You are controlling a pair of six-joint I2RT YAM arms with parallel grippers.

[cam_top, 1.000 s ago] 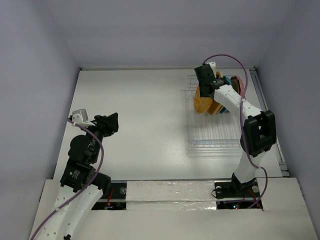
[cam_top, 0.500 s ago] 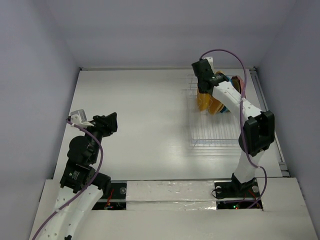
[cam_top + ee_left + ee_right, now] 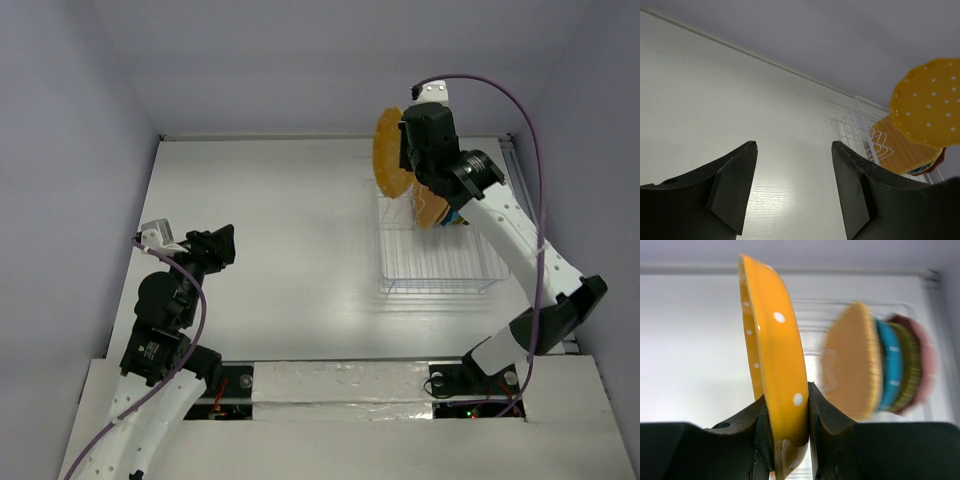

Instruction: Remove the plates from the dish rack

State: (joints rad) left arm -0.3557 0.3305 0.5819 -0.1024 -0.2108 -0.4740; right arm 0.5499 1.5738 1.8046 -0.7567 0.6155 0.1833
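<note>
My right gripper [image 3: 408,152] is shut on the rim of the yellow dotted plate [image 3: 388,155], held on edge in the air above the dish rack [image 3: 432,262]; the right wrist view shows the plate [image 3: 774,360] clamped between my fingers [image 3: 827,420]. Behind it in the rack stand a woven orange plate [image 3: 852,367], a blue plate [image 3: 888,365], another woven plate [image 3: 907,367] and a pink plate [image 3: 925,365]. My left gripper [image 3: 795,165] is open and empty over the table's left side, far from the rack [image 3: 860,130]; it sees the yellow plate [image 3: 930,102].
The rack stands at the table's right, near the right wall. White walls enclose the table on three sides. The left arm [image 3: 170,300] sits folded at the near left.
My right gripper has lifted the yellow dotted plate up out of the rack's slots and a little left. The left arm has not moved.
</note>
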